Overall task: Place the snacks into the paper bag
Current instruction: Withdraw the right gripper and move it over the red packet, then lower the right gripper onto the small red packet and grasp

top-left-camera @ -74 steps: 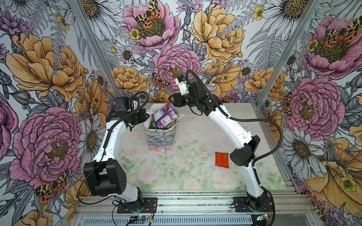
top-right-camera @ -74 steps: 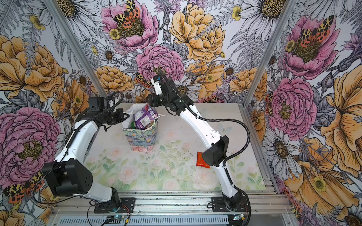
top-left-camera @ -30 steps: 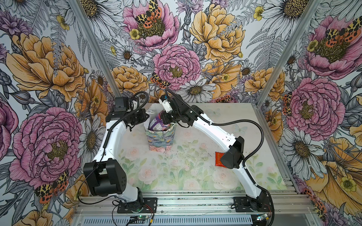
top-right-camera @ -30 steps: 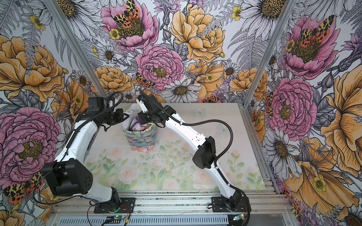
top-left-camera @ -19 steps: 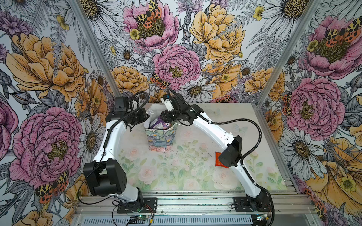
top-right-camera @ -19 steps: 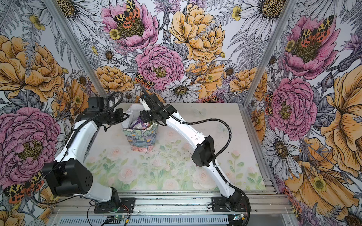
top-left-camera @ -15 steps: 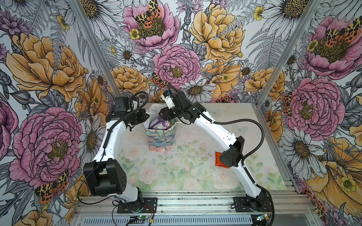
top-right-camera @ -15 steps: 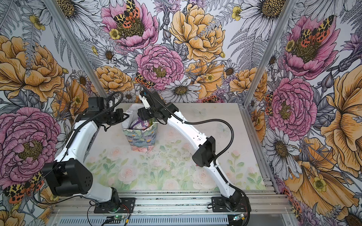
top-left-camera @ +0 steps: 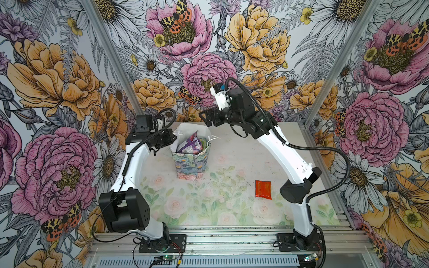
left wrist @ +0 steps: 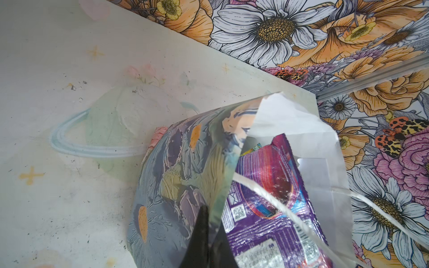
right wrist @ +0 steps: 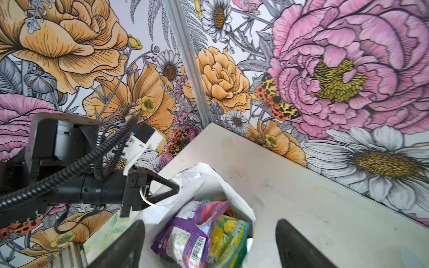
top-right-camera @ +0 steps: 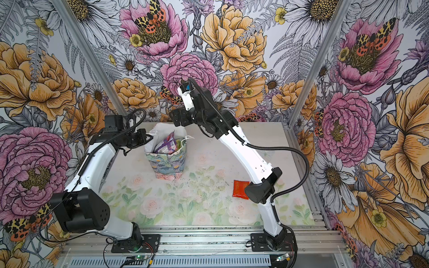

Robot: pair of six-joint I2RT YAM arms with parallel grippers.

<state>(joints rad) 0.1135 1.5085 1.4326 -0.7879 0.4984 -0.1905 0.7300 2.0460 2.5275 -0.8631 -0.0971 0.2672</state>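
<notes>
Left end effector (top-left-camera: 174, 139) clamped on paper bag (top-left-camera: 189, 166) rim | right end effector (right wrist: 209, 232) apart, empty | risk: protruding purple packet (top-left-camera: 191, 145) may block red sachet (top-left-camera: 263, 189), spill out

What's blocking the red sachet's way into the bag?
Nothing lies on the table between the red sachet and the paper bag. The left gripper, shut on the rim, holds the mouth open, but a purple packet stands tall inside and fills much of it. The right gripper, jaws open, hangs nearby.

Robotics lab test booth: flower-printed wall panels (top-left-camera: 58, 76) enclose a pastel tabletop (top-left-camera: 209, 204); two white arms (top-left-camera: 278, 148) bolt onto aluminium rails (top-left-camera: 232, 241)
</notes>
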